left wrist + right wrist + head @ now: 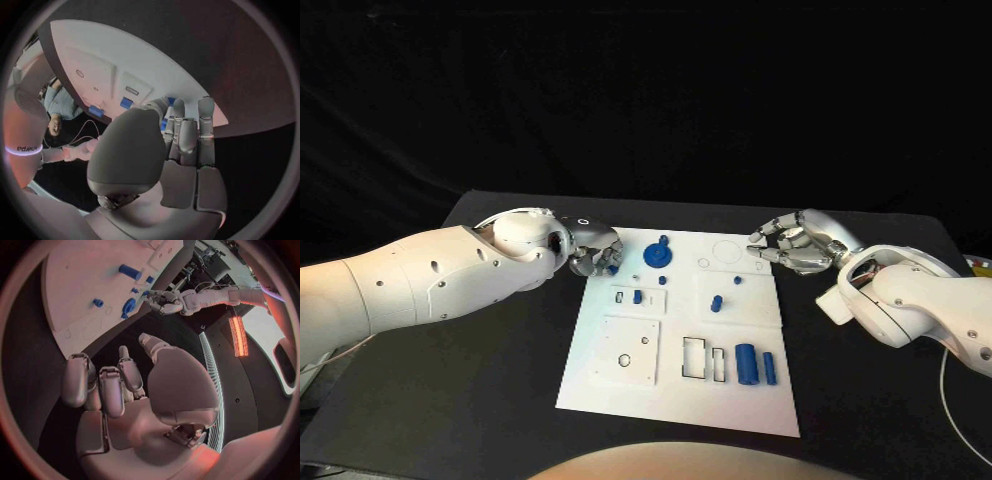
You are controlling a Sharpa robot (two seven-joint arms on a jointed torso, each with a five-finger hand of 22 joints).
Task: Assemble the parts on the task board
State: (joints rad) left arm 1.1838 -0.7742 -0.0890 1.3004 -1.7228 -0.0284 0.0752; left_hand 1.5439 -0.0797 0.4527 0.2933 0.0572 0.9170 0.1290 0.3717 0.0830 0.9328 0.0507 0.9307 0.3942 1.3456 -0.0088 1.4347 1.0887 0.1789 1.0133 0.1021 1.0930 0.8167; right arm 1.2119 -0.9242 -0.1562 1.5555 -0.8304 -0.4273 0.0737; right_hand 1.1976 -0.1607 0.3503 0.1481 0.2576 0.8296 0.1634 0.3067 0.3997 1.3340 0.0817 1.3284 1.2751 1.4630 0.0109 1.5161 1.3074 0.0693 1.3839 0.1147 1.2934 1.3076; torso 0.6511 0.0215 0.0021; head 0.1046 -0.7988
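Inspection found my left hand (593, 252) closed on a blue part and my right hand (788, 245) curled on nothing beside the task board (678, 400); I judged the blue part (655, 254) needed a squarer pinch

head view: the task board (678, 400) was brightly lit against a dark table and black backdrop.
tint: a warm pinkish light fell on the left arm (401, 285).
wrist views: fisheye bending, dark frame, board edges curved.
glare: an orange strip glowed in the right wrist view.
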